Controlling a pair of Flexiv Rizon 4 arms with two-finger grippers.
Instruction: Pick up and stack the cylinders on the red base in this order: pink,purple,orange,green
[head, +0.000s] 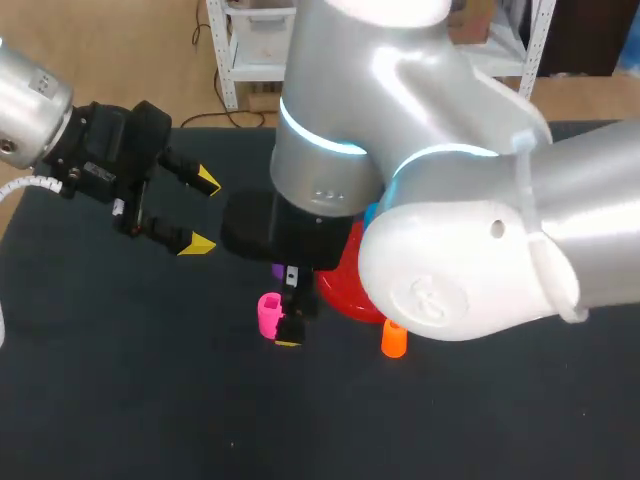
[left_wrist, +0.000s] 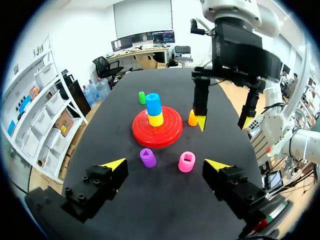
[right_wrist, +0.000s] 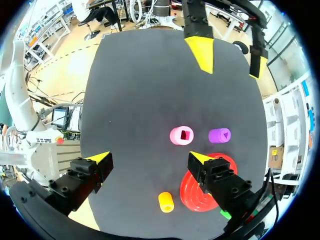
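The red base carries a yellow cylinder with a blue cylinder on top. To the left of it the purple cylinder and the pink cylinder stand on the black table. The orange cylinder is beside the base and the green cylinder to the right of it. My right gripper hangs open above the table, with the pink cylinder and the purple cylinder just ahead of it, untouched. My left gripper is open and empty, a little back from both. From above, the right arm hides most of the base.
The black table has bare surface at the front and left. The orange cylinder stands near the base's front edge. My right arm's large white elbow reaches over the middle of the table.
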